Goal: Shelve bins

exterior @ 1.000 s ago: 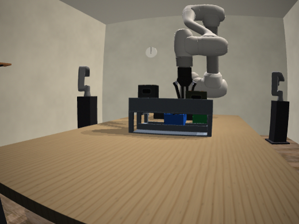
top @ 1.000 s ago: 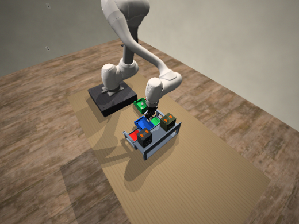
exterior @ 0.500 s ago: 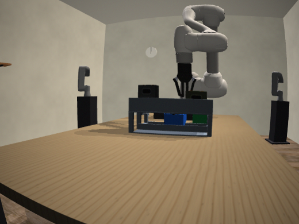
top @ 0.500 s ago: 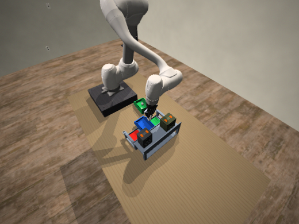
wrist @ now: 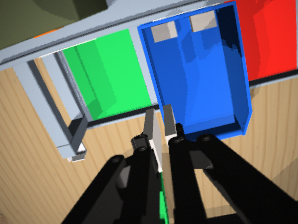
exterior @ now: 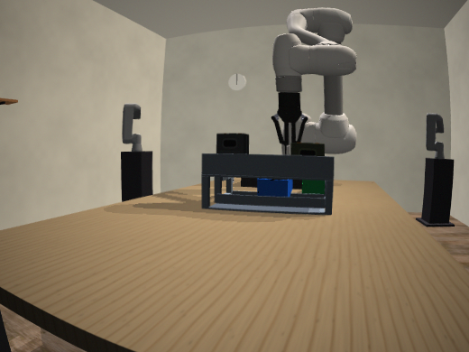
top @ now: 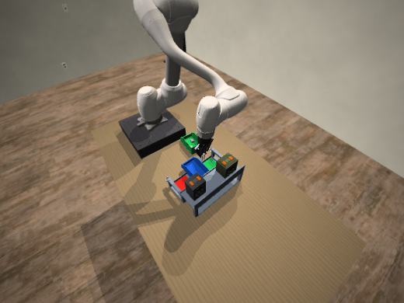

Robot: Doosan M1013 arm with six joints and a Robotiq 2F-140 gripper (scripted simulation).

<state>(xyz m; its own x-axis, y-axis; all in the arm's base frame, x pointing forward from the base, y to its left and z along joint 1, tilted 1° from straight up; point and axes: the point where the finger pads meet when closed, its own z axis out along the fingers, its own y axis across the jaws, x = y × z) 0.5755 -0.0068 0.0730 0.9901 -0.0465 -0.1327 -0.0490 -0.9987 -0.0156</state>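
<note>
The blue bin lies in the shelf's middle spot, between the green mark and the red mark. In the wrist view the blue bin holds two grey parts at its far end, and its near end juts out past the shelf's edge. My gripper is nearly shut and empty, above the bin's near left corner. In the exterior view its fingertips are level with the shelf's top board. The green bin stands on the table behind the gripper, towards the robot base.
The grey shelf has a low top board with two dark boxes on it. The robot's black base is at the table's far end. Two black stands with grey robot arms are at the sides.
</note>
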